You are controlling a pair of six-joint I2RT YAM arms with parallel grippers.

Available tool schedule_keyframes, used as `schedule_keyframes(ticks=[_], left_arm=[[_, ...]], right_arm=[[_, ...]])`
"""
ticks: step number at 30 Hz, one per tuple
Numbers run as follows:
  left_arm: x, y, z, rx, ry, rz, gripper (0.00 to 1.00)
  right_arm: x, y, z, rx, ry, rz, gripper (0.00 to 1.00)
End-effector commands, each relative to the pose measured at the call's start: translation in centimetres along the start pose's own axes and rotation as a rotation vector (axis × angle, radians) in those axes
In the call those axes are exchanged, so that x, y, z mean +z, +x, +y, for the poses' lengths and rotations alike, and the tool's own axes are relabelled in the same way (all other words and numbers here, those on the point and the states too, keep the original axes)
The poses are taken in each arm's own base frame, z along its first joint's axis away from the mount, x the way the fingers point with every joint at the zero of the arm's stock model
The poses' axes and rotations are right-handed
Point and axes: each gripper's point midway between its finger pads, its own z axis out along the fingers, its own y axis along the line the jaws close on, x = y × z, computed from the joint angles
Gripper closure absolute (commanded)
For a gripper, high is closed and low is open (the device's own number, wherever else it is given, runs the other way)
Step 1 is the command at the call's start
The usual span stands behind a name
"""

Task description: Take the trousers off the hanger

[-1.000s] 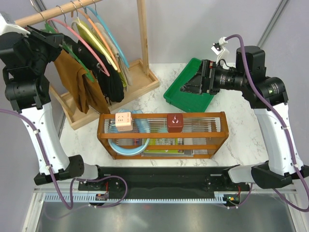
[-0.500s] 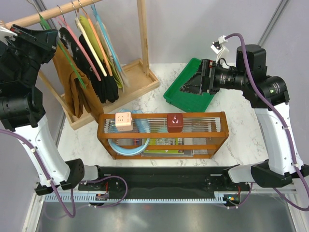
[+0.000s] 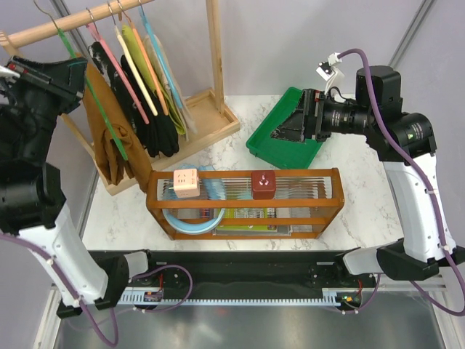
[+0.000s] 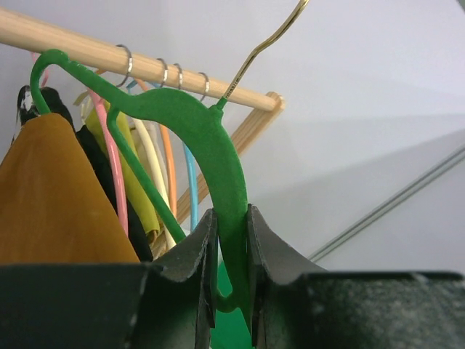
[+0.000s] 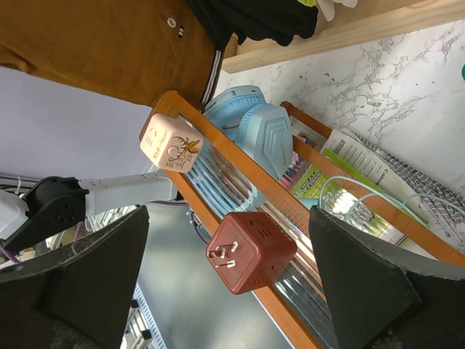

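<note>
Up at the left, your left gripper (image 4: 229,219) pinched the green hanger (image 4: 183,116) by its frame, with the brown trousers (image 3: 109,142) draped on it beside the wooden rail (image 3: 94,18). Your right gripper (image 3: 290,128) hung spread wide over the green tray (image 3: 270,145).

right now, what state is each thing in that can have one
hanger: clamped in the left pincer, trousers on it
trousers: draped over the hanger, hanging down
left pincer: shut on the hanger
right pincer: open, empty
pink plug cube: resting on the wooden rack
red plug cube: resting on the wooden rack
</note>
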Motion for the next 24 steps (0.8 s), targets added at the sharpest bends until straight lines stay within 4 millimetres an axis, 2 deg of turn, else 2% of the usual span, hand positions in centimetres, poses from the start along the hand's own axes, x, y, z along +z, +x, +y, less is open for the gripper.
schedule_keyframes(ticks=[1, 4, 9, 17, 20, 23, 24], left_arm=[[-6.5, -6.2, -7.6, 0.183, 0.259, -0.266, 0.98], [-7.4, -5.8, -7.4, 0.195, 0.249, -0.259, 0.98], [-8.7, -6.7, -8.0, 0.203, 0.247, -0.298, 0.98], [-11.6, -8.9, -11.3, 0.117, 0.349, -0.383, 0.98], [-12.1, -9.4, -11.9, 0.106, 0.375, -0.402, 0.98], [-12.4, -9.9, -11.9, 0.125, 0.371, -0.434, 0.98], [-12.6, -10.1, -12.0, 0.129, 0.373, -0.443, 0.98]], right_arm=[[-0.5, -0.2, 1.3, -0.048, -0.044, 0.005, 0.02], [-0.3, 0.0, 1.2, -0.05, -0.05, 0.02, 0.02], [0.1, 0.2, 1.3, -0.061, -0.062, 0.038, 0.02], [1.4, -0.7, 1.9, -0.094, -0.058, 0.029, 0.02], [2.5, -0.9, 3.1, -0.107, -0.074, 0.019, 0.02], [3.9, -0.5, 5.1, -0.14, -0.103, 0.013, 0.02], [4.1, 0.0, 6.7, -0.167, -0.133, 0.018, 0.02]])
